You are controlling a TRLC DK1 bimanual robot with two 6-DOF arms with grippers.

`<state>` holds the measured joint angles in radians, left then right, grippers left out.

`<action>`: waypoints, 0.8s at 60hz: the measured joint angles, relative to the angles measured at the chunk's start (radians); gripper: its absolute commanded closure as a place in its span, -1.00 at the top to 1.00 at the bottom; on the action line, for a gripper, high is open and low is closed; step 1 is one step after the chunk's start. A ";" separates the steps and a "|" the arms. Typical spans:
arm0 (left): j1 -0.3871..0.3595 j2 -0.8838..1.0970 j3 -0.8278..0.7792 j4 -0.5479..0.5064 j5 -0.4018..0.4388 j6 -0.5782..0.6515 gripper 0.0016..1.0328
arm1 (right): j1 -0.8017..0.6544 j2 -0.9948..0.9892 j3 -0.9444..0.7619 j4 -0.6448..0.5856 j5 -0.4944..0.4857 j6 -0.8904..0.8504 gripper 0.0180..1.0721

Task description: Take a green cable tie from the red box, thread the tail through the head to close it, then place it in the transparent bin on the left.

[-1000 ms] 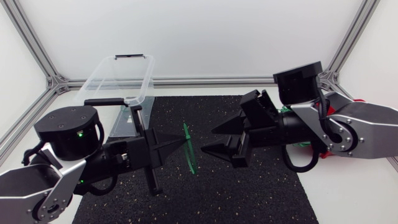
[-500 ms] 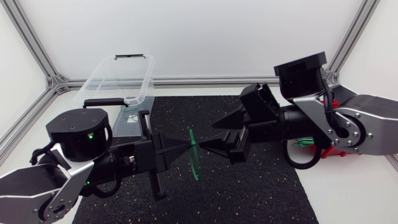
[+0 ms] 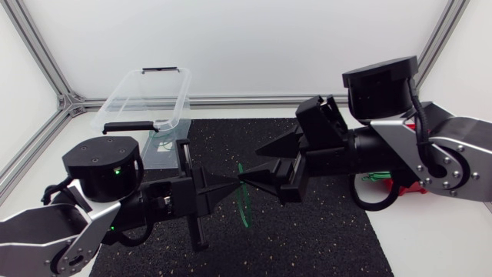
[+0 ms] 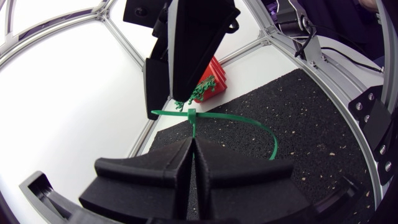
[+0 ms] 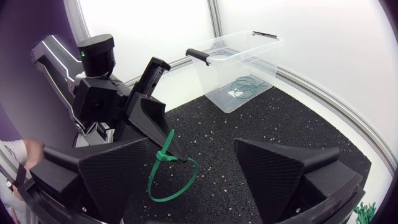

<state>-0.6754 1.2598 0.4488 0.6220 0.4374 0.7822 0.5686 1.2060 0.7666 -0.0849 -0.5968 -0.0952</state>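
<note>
Over the black mat (image 3: 323, 238) at the counter's middle, the green cable tie (image 3: 245, 204) hangs in a loop, its strap pinched in the left jaws, which are pressed together. Right jaws stand wide apart around it, holding nothing.

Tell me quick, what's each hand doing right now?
Left hand: closed on the green cable tie.
Right hand: open.

Red box (image 3: 410, 188) — mostly behind right arm (image 3: 434, 150)
</note>
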 measured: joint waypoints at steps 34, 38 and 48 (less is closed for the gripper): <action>0.000 0.008 0.003 0.000 0.000 0.003 -0.94 | 0.010 0.036 0.000 0.038 -0.019 0.010 -0.43; 0.000 0.016 0.005 0.000 0.000 0.004 -0.94 | 0.013 0.036 0.000 0.037 -0.019 0.010 -0.55; 0.001 0.026 0.010 0.003 0.000 0.011 -0.94 | 0.015 0.036 0.000 0.037 -0.019 0.010 -0.67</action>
<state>-0.6746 1.2861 0.4591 0.6254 0.4374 0.7929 0.5835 1.2423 0.7670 -0.0483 -0.6163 -0.0853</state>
